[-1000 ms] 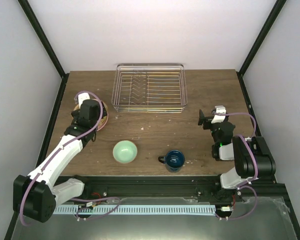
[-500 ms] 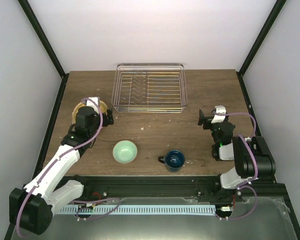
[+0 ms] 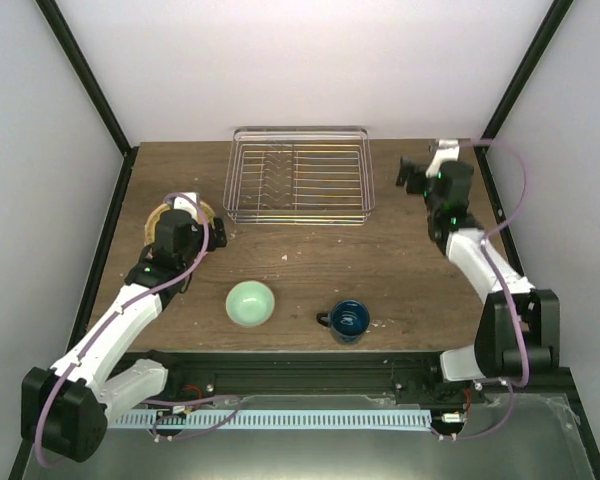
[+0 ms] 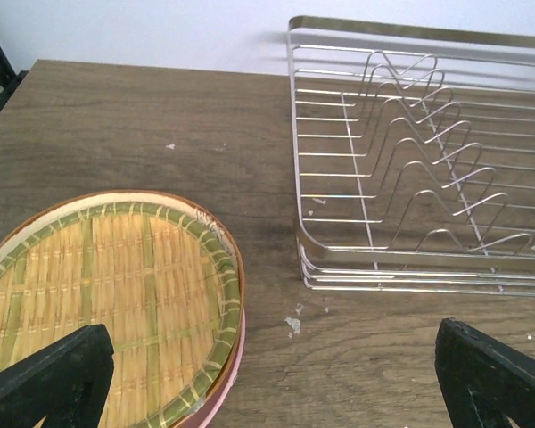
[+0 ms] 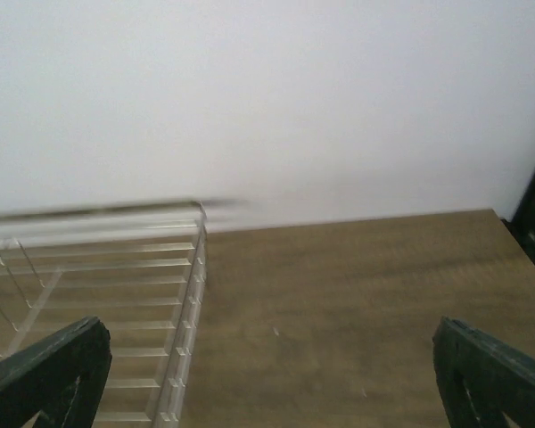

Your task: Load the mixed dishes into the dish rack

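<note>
Standing at the table's (image 3: 400,270) far edge: dish rack (image 3: 298,175); stacked plates (image 4: 107,285), lowest seemingly pink, near left edge, partly beneath left gripper (image 4: 272,379), jaws apart; mint bowl (image 3: 250,302), blue mug (image 3: 348,319) along near edge; right gripper (image 5: 267,374), likewise apart, toward far-right corner.

a dark brown wooden table (image 3: 400,270) with fine grain fills the middle of the top view. small white specks (image 4: 292,323) lie scattered on its surface, a larger chip among tinier flecks. a plain white back wall (image 3: 300,60) rises behind the table's far edge, and pale side walls (image 3: 30,200) stand to either side. two black posts slant up and outward from the back corners: the left post (image 3: 80,70) and the right post (image 3: 525,70). black edging (image 3: 108,250) runs along the table's sides. at the near edge lies a black rail (image 3: 300,368), below it a white slotted strip (image 3: 300,418), then a grey metal sheet (image 3: 300,455).
</note>
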Motion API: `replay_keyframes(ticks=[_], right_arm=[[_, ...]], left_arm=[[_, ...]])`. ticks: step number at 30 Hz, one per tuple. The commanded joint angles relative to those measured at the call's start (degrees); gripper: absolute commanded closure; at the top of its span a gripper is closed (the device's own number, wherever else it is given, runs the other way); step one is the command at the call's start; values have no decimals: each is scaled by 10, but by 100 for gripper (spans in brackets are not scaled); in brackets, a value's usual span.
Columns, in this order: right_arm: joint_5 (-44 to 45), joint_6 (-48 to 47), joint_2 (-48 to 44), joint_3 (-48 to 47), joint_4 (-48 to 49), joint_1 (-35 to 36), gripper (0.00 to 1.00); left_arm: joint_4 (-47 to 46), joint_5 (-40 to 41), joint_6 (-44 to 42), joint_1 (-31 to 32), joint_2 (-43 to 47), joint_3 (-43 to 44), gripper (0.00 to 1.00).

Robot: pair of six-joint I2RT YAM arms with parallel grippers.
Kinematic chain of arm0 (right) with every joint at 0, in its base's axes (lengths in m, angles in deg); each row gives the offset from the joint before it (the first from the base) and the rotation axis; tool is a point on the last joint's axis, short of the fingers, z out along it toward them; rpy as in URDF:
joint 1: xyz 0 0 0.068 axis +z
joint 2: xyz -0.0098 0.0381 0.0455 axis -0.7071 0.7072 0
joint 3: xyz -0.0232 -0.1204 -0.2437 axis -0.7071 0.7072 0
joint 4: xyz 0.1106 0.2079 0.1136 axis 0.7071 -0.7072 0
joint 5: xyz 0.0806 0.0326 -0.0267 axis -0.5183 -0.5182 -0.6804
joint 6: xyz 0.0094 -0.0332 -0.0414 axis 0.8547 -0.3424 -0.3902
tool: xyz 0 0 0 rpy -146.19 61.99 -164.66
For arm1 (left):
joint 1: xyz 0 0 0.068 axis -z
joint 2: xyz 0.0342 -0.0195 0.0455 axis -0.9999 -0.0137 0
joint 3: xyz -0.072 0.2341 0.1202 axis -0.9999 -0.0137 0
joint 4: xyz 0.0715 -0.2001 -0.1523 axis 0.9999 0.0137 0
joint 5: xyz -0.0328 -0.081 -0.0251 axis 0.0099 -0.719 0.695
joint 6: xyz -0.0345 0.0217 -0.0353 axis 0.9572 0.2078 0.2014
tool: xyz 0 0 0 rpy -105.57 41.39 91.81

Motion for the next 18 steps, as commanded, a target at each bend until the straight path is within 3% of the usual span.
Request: replay_keyframes(ticks=[1,8,18], right_arm=[[32,61,76,-220,-379,30,0],[-34,101,189,-384,-498,40,0],[-52,109,294,-428,-503,72,0]], left_arm=[[11,13,21,-1,-16,22,0],[32,27,32,0,-19,31,0],[32,30,33,-1,-20,30,0]])
